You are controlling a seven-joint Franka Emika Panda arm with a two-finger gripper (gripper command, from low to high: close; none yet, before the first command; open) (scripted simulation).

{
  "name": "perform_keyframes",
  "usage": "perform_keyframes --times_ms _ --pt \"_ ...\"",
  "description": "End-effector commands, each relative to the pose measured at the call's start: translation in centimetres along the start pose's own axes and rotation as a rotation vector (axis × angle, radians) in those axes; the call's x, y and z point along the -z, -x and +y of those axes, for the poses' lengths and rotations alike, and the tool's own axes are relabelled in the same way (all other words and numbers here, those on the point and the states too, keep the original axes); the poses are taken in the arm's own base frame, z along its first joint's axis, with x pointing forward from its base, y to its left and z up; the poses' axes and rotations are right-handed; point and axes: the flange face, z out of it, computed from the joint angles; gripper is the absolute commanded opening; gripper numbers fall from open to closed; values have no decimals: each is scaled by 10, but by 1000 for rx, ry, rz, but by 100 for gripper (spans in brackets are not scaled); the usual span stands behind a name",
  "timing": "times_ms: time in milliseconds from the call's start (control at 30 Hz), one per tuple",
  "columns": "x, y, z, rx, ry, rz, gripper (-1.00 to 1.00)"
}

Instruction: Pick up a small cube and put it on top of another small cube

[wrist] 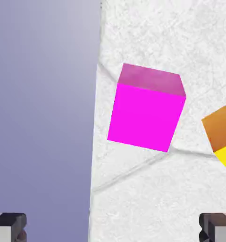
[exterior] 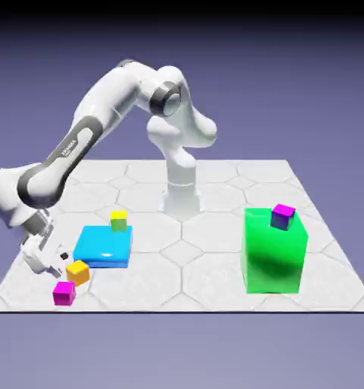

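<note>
Your robot arm leans low over the table [exterior: 215,258], reaching toward the corner at the exterior view's lower left. Its gripper [exterior: 54,264] hangs just above the surface there, with both jaws spread wide and nothing between them. In the hand view you see only the two grey fingertips [wrist: 8,226] at the bottom corners, far apart, with bare table between.

The small cube [exterior: 64,292] you are after, plain magenta-pink on every side, sits on the table close to that near-left corner, right by the table's edge. It rests flat and apart from everything else. Just beside it, a little farther from the edge, sits the orange cube [exterior: 77,271], near but not touching.

Here is the relation that matters. In the hand view the small cube [wrist: 146,109] lies ahead of the open jaws and slightly toward the right of the midline, turned a little askew to the line between the fingertips. The orange cube [wrist: 221,137] shows at the right edge. The gripper is not yet around the pink cube. You would likely need to advance, shift slightly, and perhaps roll the wrist to square the jaws with its faces. Being a cube, it has no long axis to favour.

Other blocks stand well away: a flat blue block [exterior: 103,247] carrying a small yellow-green cube [exterior: 119,220], and a tall green block [exterior: 274,251] topped by a magenta-and-purple cube [exterior: 283,216].
</note>
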Motion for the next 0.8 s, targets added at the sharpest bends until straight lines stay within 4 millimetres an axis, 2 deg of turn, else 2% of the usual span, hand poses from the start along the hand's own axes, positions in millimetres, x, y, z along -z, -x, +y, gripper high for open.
perform_keyframes --times_ms 0,133,200,267,300,333,367,433,467,767 --pt "-2 -8 -6 -26 15 -14 0" --pt "-15 -40 -25 -118 82 -64 0" --pt "-15 -41 -26 -123 86 -66 0" --pt "-70 -46 -29 -122 85 -68 0" --pt "-82 -47 -29 -123 85 -67 0" --pt "-82 -47 -29 -123 85 -67 -100" --pt "-82 -47 -29 -123 85 -67 -100" --pt "-27 -42 -27 -122 86 -67 -100" --pt "-13 -43 -22 -131 80 -68 -100" --pt "18 -67 50 -259 0 -121 -100"
